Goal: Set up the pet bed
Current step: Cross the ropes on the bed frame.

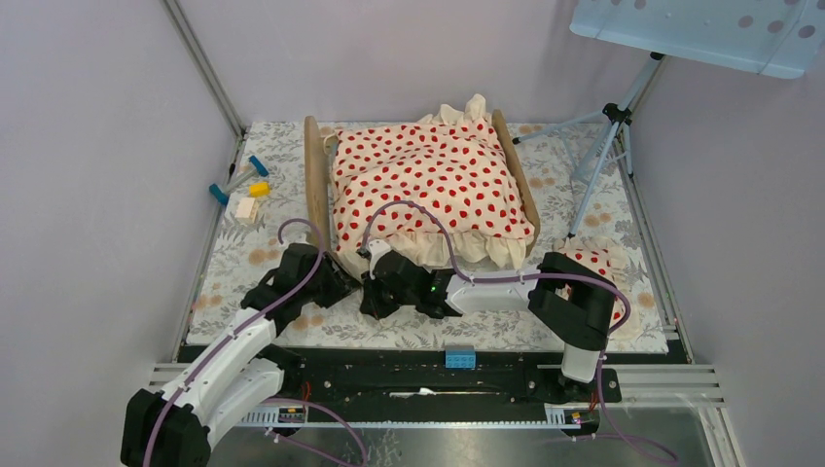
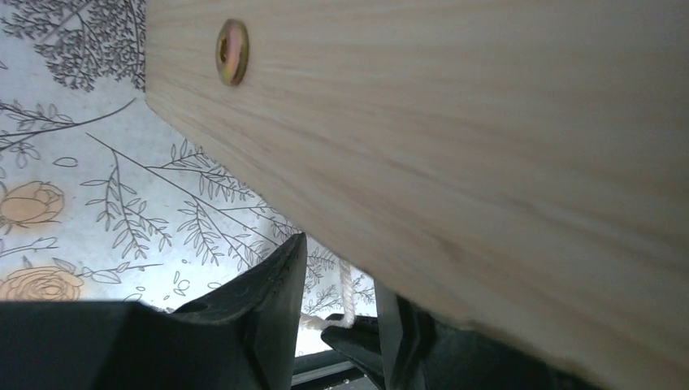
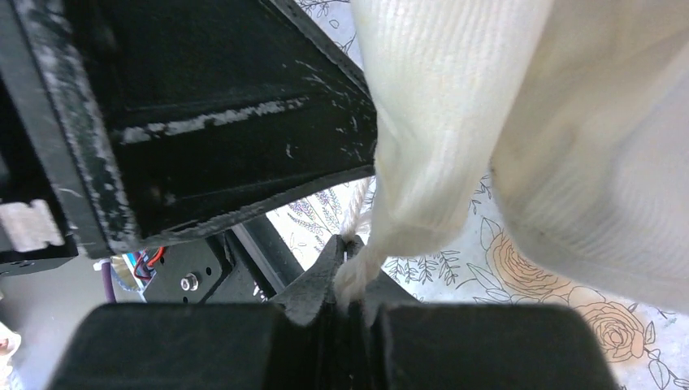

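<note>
The pet bed point(image 1: 316, 185) stands mid-counter point(image 1: 243, 263) under the dotted blanket point(image 1: 428, 175). The right gripper point(image 3: 348, 272) has its jaws pinching the cord at the blanket's near corner, while the left gripper point(image 2: 337, 301) has its jaws spread beside the wooden frame. This looks like the cord-tying step, so next the left gripper should take the cord

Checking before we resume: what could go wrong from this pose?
1. The right gripper is shut on only the thin cord at the corner of the blanket; a pull could slip it free.
2. The left gripper sits tight against the wooden board of the pet bed and close to the right gripper; either could bump the other or shove the frame.
3. The pillow lies partly under the right arm; a swing might drag it.
</note>
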You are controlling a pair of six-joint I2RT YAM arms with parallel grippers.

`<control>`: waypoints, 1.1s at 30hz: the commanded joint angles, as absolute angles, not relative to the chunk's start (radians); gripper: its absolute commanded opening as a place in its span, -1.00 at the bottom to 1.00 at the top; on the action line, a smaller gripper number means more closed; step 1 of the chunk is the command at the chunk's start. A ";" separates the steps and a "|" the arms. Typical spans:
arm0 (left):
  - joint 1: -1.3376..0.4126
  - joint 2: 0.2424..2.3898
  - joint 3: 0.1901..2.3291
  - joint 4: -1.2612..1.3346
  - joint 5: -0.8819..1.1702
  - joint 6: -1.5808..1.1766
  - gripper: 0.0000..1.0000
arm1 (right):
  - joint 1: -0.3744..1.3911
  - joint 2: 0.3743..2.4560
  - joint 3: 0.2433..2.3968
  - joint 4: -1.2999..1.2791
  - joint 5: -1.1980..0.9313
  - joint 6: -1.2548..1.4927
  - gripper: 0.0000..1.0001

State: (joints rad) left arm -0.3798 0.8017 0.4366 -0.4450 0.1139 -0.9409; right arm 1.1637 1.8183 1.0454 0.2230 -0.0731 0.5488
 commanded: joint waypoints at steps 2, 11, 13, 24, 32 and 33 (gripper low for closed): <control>-0.397 0.835 0.392 -0.326 0.182 -0.954 -0.24 | 1.158 1.784 1.052 0.260 -0.101 0.562 -1.00; -0.406 0.840 0.346 -0.281 0.188 -0.961 -0.95 | 1.157 1.789 1.055 0.256 -0.094 0.556 -1.00; -0.407 0.816 0.342 -0.290 0.184 -0.959 -1.00 | 1.158 1.784 1.057 0.231 -0.073 0.543 -1.00; -0.407 0.691 0.339 -0.451 0.133 -1.037 -1.00 | 1.157 1.718 1.047 0.128 0.096 0.435 -0.42; -0.419 0.688 0.337 -0.516 0.141 -1.095 -1.00 | 1.141 1.725 1.117 0.087 0.225 0.381 -0.24; -0.424 0.681 0.334 -0.524 0.138 -1.103 -1.00 | 1.134 1.727 1.124 0.091 0.232 0.376 -0.23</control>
